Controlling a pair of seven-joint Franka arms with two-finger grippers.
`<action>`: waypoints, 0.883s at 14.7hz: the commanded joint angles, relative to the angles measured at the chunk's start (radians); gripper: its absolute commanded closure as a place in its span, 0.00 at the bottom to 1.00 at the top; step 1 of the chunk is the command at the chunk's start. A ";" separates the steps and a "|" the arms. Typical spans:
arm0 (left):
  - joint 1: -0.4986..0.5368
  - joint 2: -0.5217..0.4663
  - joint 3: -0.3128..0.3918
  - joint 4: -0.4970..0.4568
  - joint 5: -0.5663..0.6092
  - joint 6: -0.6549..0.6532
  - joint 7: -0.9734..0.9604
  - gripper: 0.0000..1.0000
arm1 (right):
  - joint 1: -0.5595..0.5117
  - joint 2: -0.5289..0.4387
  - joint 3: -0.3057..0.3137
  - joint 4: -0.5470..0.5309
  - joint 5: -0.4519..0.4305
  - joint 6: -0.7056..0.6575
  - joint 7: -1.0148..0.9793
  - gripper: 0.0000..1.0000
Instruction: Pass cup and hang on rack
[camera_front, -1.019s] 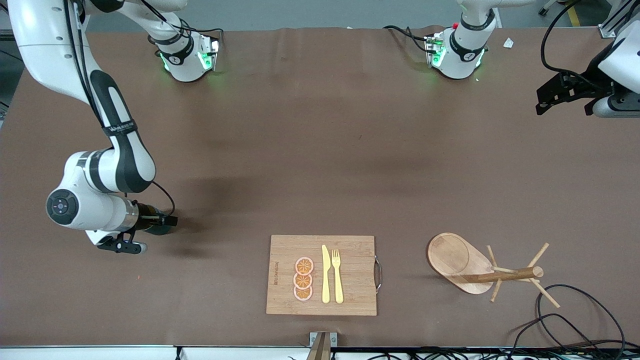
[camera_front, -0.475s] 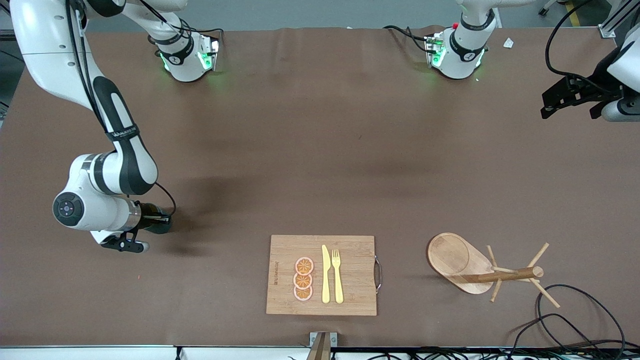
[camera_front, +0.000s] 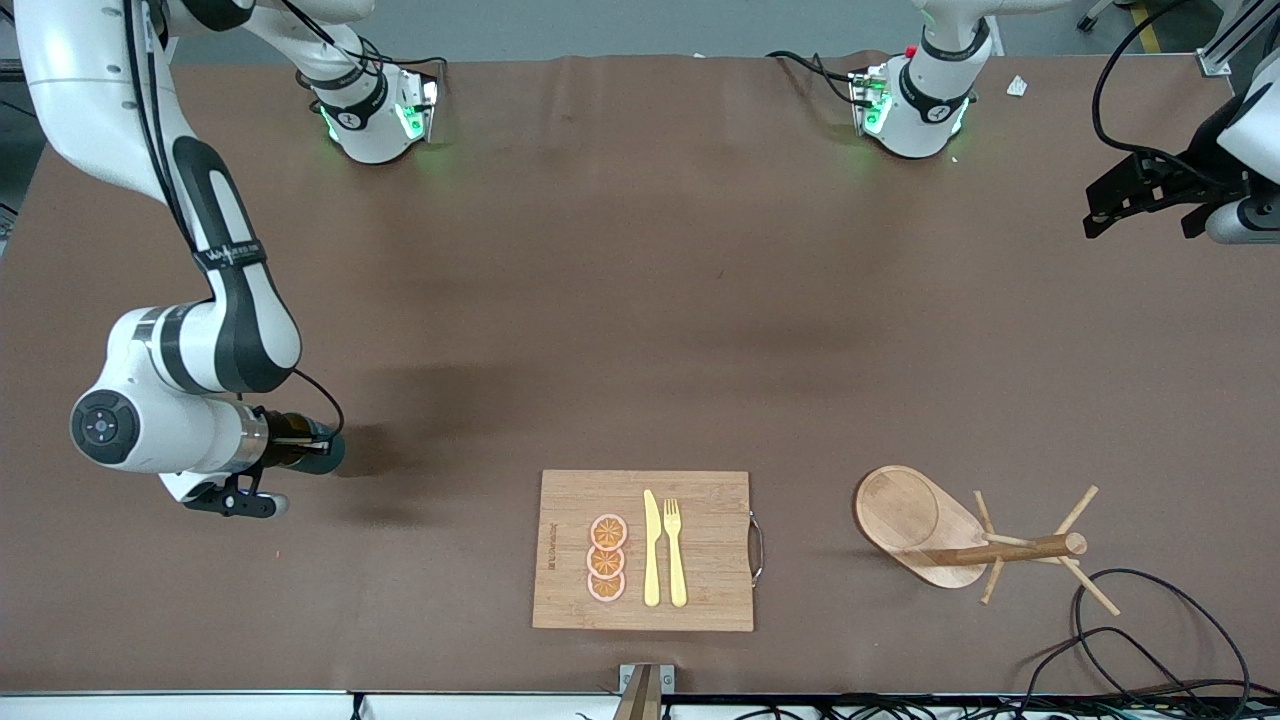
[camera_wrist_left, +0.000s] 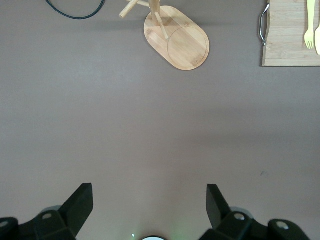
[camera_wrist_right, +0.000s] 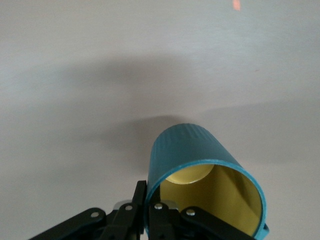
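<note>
The cup (camera_wrist_right: 192, 150) is dark teal and ribbed with a yellow inside, and its mouth is turned toward the right wrist camera. My right gripper (camera_wrist_right: 150, 200) is shut on the cup's wall, one finger outside and one inside the rim. In the front view the cup (camera_front: 324, 456) shows as a dark shape at the tip of my right gripper (camera_front: 308, 448), low over the table at the right arm's end. Its handle is hidden. The wooden rack (camera_front: 915, 520) stands toward the left arm's end. My left gripper (camera_wrist_left: 149, 202) hangs open over bare table with nothing in it, and the left arm (camera_front: 1150, 190) waits.
A bamboo cutting board (camera_front: 700, 500) carries orange slices (camera_front: 607, 558), a yellow knife (camera_front: 651, 548) and a yellow fork (camera_front: 675, 550), between the cup and the rack and near the front camera. Black cable (camera_front: 1150, 640) loops beside the rack's pegs.
My right gripper has shut on the cup's wall, and its wrist has drawn a little toward the right arm's end of the table. The left gripper has shifted slightly toward the table's end.
</note>
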 joint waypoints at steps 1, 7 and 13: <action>-0.001 0.019 -0.002 0.026 0.009 -0.014 0.010 0.00 | 0.109 -0.013 -0.001 0.118 0.019 -0.121 0.093 0.97; -0.001 0.019 -0.004 0.026 0.012 -0.013 0.010 0.00 | 0.443 0.056 0.002 0.302 0.017 -0.083 0.434 0.97; -0.007 0.021 -0.004 0.026 0.009 -0.007 -0.005 0.00 | 0.647 0.247 -0.004 0.498 0.016 0.001 0.609 0.97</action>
